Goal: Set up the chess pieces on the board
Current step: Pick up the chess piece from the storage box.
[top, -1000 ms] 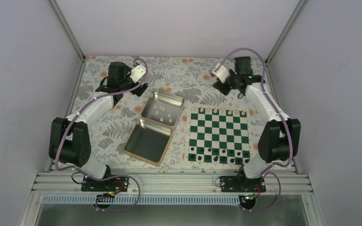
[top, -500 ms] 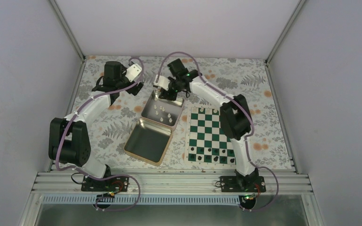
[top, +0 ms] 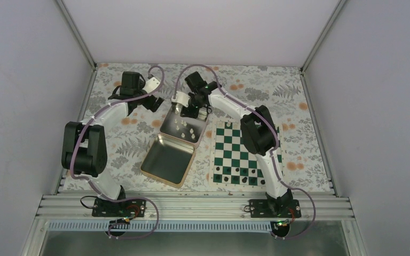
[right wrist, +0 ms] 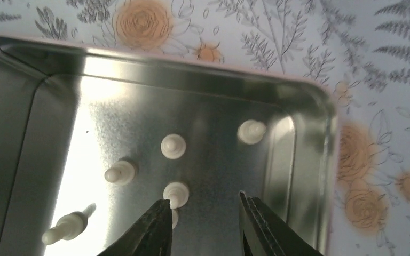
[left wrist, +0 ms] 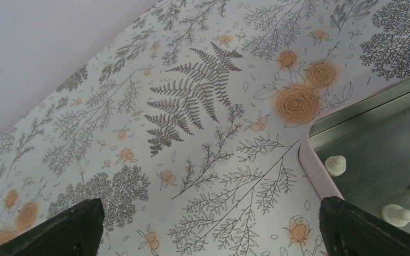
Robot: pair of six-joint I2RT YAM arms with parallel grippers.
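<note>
The green and white board (top: 235, 154) lies at the right. A couple of cream-white chess pieces (top: 229, 124) stand on its far row. Several more lie in the far half of the silver tin (top: 203, 128). My right gripper (top: 190, 110) hangs over that half. In the right wrist view it (right wrist: 203, 198) is open with nothing between the jaws, and its left fingertip (right wrist: 160, 213) is right beside one white piece (right wrist: 176, 192). Others (right wrist: 173, 146) sit beyond it. My left gripper (top: 152, 101) is wide open and empty (left wrist: 209, 201) over the tablecloth, left of the tin's corner (left wrist: 312, 165).
Small dark pieces (top: 240, 173) stand on the board's two near rows. The tin's near half (top: 168, 160) holds no pieces. The flowered tablecloth (top: 112, 138) covers the table. Grey walls close in the left, right and back.
My right arm has swung from the far right corner beyond the board to above the tin, then lowered over the white pieces. My left gripper has shifted slightly toward the tin.
</note>
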